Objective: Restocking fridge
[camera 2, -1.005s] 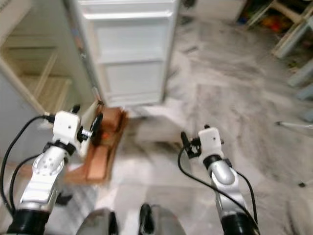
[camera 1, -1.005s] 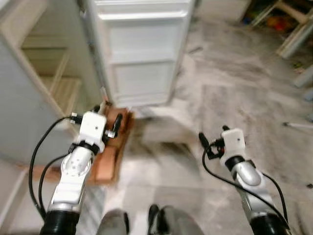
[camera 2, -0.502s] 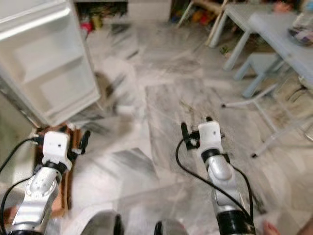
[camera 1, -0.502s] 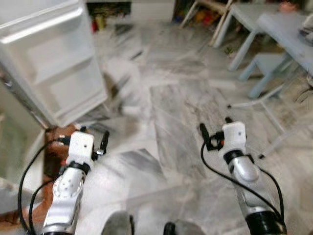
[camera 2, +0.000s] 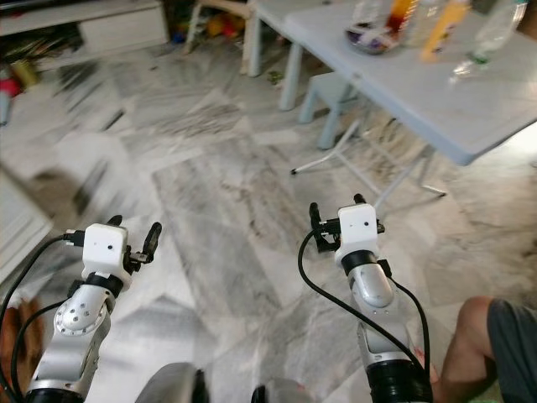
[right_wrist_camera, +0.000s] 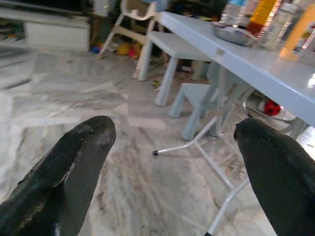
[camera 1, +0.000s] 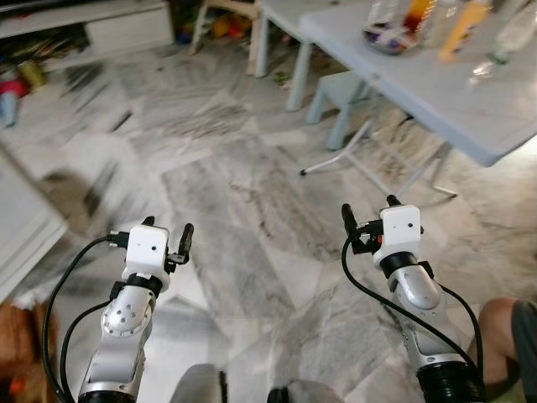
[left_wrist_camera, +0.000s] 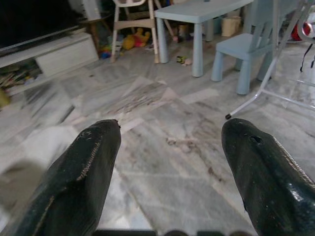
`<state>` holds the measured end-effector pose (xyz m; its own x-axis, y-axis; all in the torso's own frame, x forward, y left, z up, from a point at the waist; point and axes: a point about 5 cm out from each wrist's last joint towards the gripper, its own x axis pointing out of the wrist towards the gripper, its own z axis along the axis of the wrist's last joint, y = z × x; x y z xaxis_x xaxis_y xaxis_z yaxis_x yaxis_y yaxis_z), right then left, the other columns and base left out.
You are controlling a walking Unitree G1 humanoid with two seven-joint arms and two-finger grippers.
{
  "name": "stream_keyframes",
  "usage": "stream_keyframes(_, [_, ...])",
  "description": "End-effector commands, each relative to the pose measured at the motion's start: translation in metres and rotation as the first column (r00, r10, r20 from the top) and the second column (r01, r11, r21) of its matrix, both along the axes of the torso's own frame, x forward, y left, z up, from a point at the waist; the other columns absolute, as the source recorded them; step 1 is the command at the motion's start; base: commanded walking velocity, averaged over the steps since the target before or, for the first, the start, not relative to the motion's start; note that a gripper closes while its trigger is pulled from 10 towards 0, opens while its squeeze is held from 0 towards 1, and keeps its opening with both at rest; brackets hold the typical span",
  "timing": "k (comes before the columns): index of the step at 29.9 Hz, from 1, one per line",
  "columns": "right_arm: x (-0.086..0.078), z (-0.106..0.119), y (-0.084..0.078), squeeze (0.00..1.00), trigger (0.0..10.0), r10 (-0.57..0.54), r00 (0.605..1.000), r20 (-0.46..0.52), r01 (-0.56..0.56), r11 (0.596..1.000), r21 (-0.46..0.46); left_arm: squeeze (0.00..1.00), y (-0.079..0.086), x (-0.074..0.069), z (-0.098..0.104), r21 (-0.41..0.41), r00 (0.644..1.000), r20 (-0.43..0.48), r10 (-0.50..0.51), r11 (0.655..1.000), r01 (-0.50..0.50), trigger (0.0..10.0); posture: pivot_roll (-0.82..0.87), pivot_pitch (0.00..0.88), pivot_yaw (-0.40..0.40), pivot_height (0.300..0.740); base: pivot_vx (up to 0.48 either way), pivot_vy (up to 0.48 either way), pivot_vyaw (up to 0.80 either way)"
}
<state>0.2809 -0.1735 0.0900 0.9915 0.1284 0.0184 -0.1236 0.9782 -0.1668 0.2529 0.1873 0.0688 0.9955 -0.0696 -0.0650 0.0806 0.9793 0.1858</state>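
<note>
A pale blue table [camera 1: 436, 96] stands at the upper right with several bottles on it, among them an orange one [camera 1: 464, 23] and a clear one [camera 1: 506, 35], beside a bowl [camera 1: 386, 38]. A white corner of the fridge [camera 1: 23, 220] shows blurred at the left edge. My left gripper [camera 1: 166, 228] and right gripper [camera 1: 369, 210] hover over bare marble floor, both open with nothing between the fingers. In the right wrist view the fingers [right_wrist_camera: 69, 172] frame the table's legs and bottles [right_wrist_camera: 266, 14].
A small blue stool [camera 1: 340, 88] stands under the table's near side, next to thin white metal legs [camera 1: 352, 159]. A person's knee [camera 1: 503, 327] is at the lower right. A brown box [camera 1: 13, 336] lies low left. A white low cabinet [camera 1: 109, 21] is at the back.
The whole view has swung to the right, from the open fridge door to the table with bottles. Both arms have swung round with it, with the grippers still open.
</note>
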Motion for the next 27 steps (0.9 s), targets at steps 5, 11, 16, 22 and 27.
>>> stream_keyframes(5, [0.0007,-0.0014,0.0057,0.00,10.0,0.007,1.000,-0.018,-0.007,1.000,0.005,0.00,0.0054,-0.0003,-0.0028,-0.018,0.999,-0.016,0.037,0.999,-0.038,10.0,0.07,0.108,-0.032,0.740,0.419,0.105,-0.80])
stream_keyframes(11, [0.0010,-0.0006,0.0064,0.00,10.0,0.005,1.000,-0.018,-0.005,1.000,0.006,0.00,0.0030,-0.0024,-0.0051,-0.020,0.999,-0.015,0.041,0.999,-0.041,10.0,0.06,0.106,-0.033,0.740,0.389,0.279,-0.80])
stream_keyframes(16, [0.0006,-0.0002,0.0075,0.00,10.0,0.005,1.000,-0.017,-0.005,1.000,0.013,0.00,0.0040,-0.0021,-0.0078,-0.037,0.998,-0.025,0.066,0.997,-0.066,10.0,0.06,0.106,-0.033,0.740,0.342,0.332,-0.64])
stream_keyframes(22, [-0.0001,0.0003,0.0089,0.00,10.0,0.016,1.000,-0.011,-0.016,1.000,0.022,0.00,0.0026,-0.0018,-0.0076,-0.037,0.998,-0.020,0.062,0.997,-0.063,10.0,0.06,0.107,-0.033,0.740,0.172,0.411,0.00])
stream_keyframes(27, [-0.0004,0.0005,0.0085,0.00,10.0,0.011,1.000,-0.008,-0.011,1.000,0.026,0.00,0.0034,-0.0038,-0.0099,-0.072,0.996,-0.019,0.088,0.993,-0.089,10.0,0.06,0.107,-0.032,0.740,0.000,0.423,0.00])
